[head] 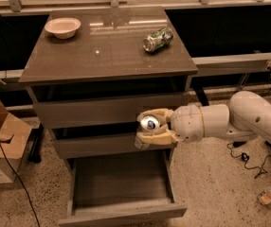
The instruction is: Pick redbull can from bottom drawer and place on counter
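Observation:
My gripper is shut on the redbull can, whose shiny silver top faces the camera between the two tan fingers. It holds the can in the air in front of the middle drawer, above the open bottom drawer and below the counter. The bottom drawer is pulled out and its inside shows nothing in it. The arm reaches in from the right.
A dented green-and-white can lies on its side at the counter's right rear. A pale bowl stands at the counter's left rear. A cardboard box sits on the floor to the left. Cables and a small bottle lie on the floor to the right.

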`<action>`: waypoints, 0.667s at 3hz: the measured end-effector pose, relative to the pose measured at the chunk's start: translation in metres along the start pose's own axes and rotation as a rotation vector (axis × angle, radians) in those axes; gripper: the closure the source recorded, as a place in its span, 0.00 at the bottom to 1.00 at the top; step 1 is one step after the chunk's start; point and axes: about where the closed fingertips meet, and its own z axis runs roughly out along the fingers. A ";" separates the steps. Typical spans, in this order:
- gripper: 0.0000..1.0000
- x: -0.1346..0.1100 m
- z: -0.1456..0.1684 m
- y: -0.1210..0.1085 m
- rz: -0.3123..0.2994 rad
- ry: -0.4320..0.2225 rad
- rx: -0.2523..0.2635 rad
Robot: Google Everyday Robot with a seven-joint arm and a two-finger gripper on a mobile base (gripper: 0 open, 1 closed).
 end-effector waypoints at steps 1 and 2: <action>1.00 0.000 0.000 0.000 -0.001 0.000 0.000; 1.00 -0.014 0.000 -0.010 -0.047 0.025 -0.005</action>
